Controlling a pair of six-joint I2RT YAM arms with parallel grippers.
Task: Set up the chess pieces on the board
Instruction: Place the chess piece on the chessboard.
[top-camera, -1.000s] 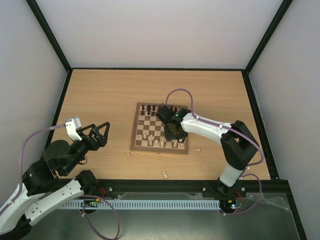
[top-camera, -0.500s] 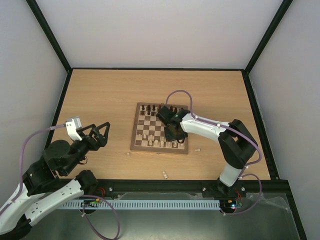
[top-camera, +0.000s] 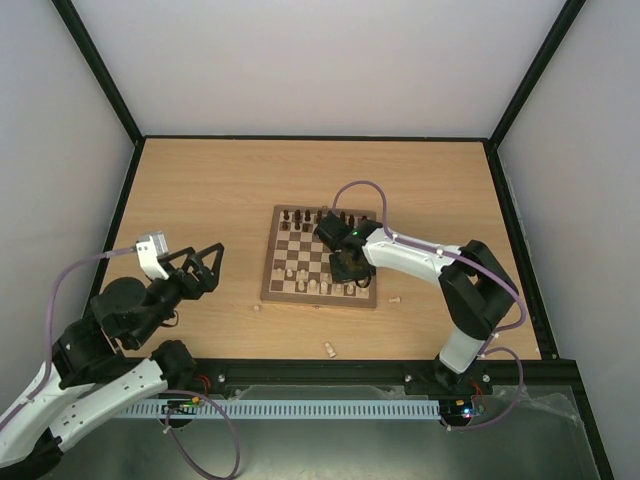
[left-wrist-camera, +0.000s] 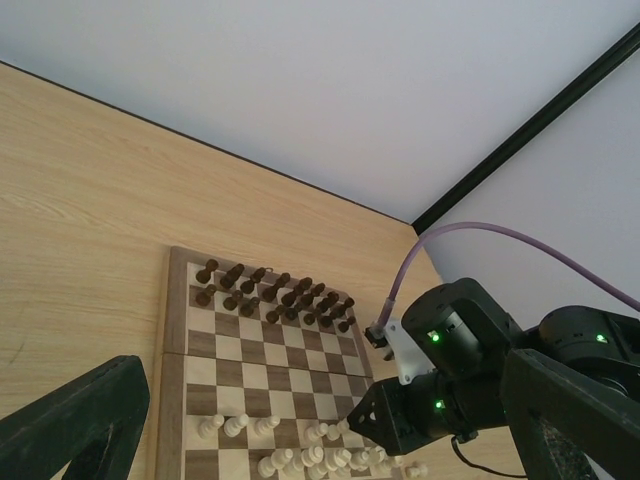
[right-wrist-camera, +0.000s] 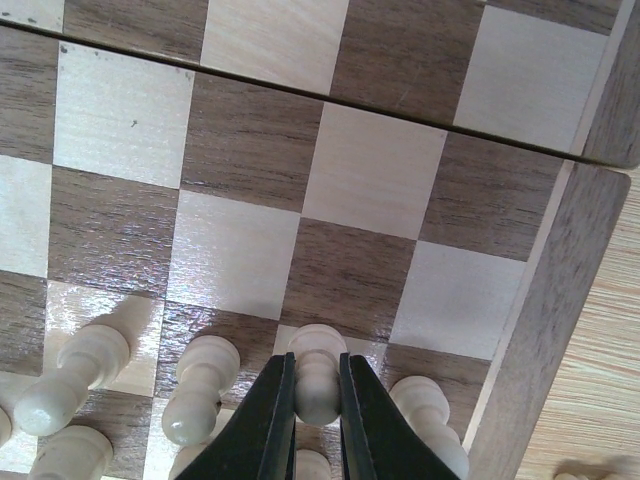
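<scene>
- Our right gripper (right-wrist-camera: 317, 362) was squeezed shut on a pale chess piece (right-wrist-camera: 318, 392), right between its fingers.
- The board (right-wrist-camera: 372, 170) lay just under it, with more pale pieces (right-wrist-camera: 200, 385) beside its tips.
- Our left gripper (top-camera: 203, 266) was wide open and held nothing, with the board well ahead of it.

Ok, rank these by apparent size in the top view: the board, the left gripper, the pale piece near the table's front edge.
1. board
2. left gripper, smaller even though raised nearer the camera
3. pale piece, tiniest

No text, label or number can be read anywhere
</scene>
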